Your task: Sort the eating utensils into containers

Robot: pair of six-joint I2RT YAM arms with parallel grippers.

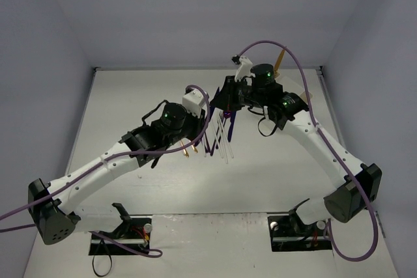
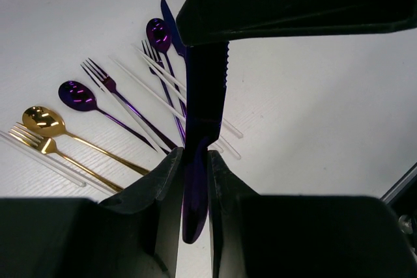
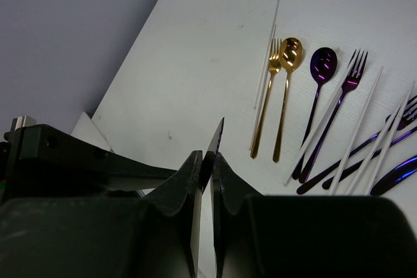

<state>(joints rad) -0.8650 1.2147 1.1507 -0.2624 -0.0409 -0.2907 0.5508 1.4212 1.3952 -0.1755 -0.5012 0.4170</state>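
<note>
A purple knife is in the air above the tabletop, not yet in any container. The left fingers are pressed together on its handle end, with the serrated blade running away from them under the black body of the other arm. From the right wrist, the right fingers are pinched on a thin dark blade seen edge-on. That is most likely the same knife, so this looks like a handover between the arms. The other eating utensils lie fanned out flat below: a gold spoon, a gold fork, two purple spoons, two purple forks, another purple knife and several white chopsticks, some crossing each other. A container is partly visible behind the right arm. A gold piece sticks up there at the far edge, and what it stands in cannot be made out. The knife should be stiff and fairly light, but its polished surface is probably slick, so a pinch near one end may let it swing. A hold across the flat of the handle, nearer the balance point, seems safer. The flat pieces offer little to get under and are best pinched across their narrow stems. The chopsticks are probably very light and easy to nudge aside.
</note>
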